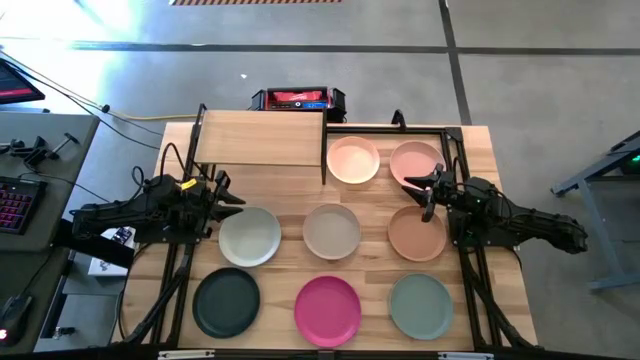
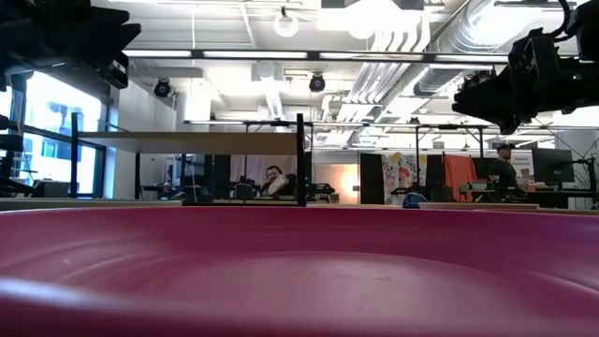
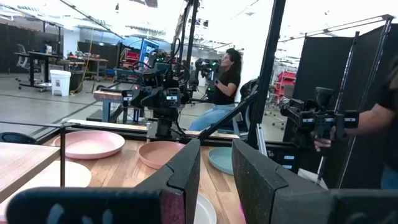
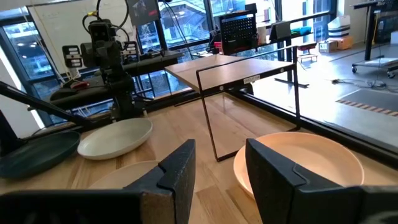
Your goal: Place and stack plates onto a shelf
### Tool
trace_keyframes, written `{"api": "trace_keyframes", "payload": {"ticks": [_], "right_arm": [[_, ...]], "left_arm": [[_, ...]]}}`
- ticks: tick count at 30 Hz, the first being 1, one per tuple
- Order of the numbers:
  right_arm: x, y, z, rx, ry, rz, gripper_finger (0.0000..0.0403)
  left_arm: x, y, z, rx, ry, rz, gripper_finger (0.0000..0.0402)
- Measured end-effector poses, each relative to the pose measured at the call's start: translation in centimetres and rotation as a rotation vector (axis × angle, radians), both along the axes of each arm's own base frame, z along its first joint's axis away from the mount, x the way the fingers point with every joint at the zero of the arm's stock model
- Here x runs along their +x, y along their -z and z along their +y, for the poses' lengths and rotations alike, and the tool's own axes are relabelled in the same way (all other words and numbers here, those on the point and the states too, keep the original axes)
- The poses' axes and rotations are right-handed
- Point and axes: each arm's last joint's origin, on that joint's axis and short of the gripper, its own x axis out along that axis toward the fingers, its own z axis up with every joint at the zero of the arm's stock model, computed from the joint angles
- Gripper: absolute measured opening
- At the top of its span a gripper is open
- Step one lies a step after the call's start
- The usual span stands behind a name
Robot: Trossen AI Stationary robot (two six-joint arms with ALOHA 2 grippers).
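Dark left gripper point(image 1: 232, 193) and right gripper point(image 1: 418, 186), seemingly part-open, empty.

Plates point(image 1: 332, 231) on tabletop point(image 1: 475, 145) beside shelf point(image 1: 260, 139)

We see bright, even light from ceiling lamps and windows. Low down, the round matte magenta plate point(image 2: 299, 271) blurs, filling our foreground; shadows stay soft.

I'm looking into a big open robotics lab: exposed ceiling ducts point(image 2: 440, 37), tall windows point(image 4: 56, 37), a concrete floor point(image 1: 300, 40), other robot arms on benches point(image 3: 158, 99), and people at workstations point(image 3: 224, 81).
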Motion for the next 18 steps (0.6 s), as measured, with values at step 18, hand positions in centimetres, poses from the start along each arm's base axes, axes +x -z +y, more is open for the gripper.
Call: {"api": "trace_keyframes", "payload": {"ticks": [18], "right_arm": [[-0.1,-1.5,0.0,0.158,-0.007,-0.218,0.0128]], "left_arm": [[0.0,0.0,0.0,0.0,0.0,0.0,0.0083]]}}
